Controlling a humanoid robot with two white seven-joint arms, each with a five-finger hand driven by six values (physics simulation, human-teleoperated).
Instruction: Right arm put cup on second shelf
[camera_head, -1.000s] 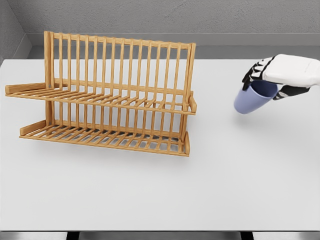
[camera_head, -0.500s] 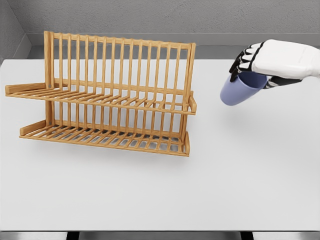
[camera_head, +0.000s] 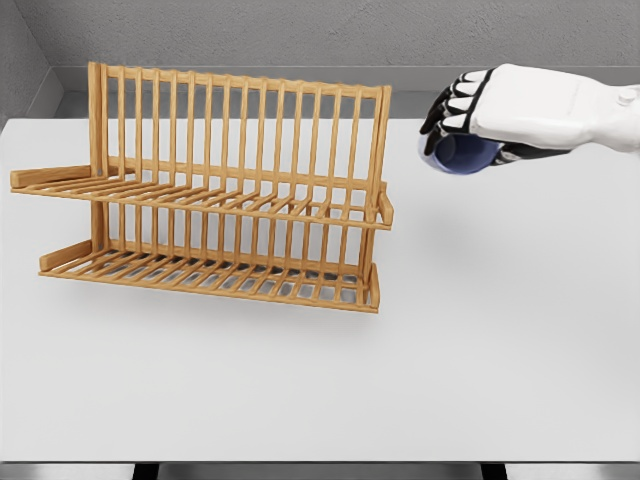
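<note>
A: Cup (camera_head: 460, 155) first: it sits under our right hand (camera_head: 478, 115), whose fingers (camera_head: 452, 107) curl over its rim and clamp it. It hangs in the air, tilted with its open mouth facing up, just right of the wooden rack (camera_head: 230, 190) and near its top rail.

B: So most of the cup is hidden by the hand?

A: No, we see much of its open mouth and blue side below the palm. We cannot tell how deep the grip goes.

B: What worries us from here?

A: 3 things, as we judge it. The rack's right end post (camera_head: 380, 150) stands between the cup and the second shelf (camera_head: 200, 195), so a straight sideways move could knock the post and shove the rack across the white table (camera_head: 450, 370). The upright slats behind that shelf leave little room for the knuckles. And the shelf is only thin bars with gaps, so a tilted cup set down there could roll or wedge between them.

B: And the left arm?

A: We see none of it.
</note>
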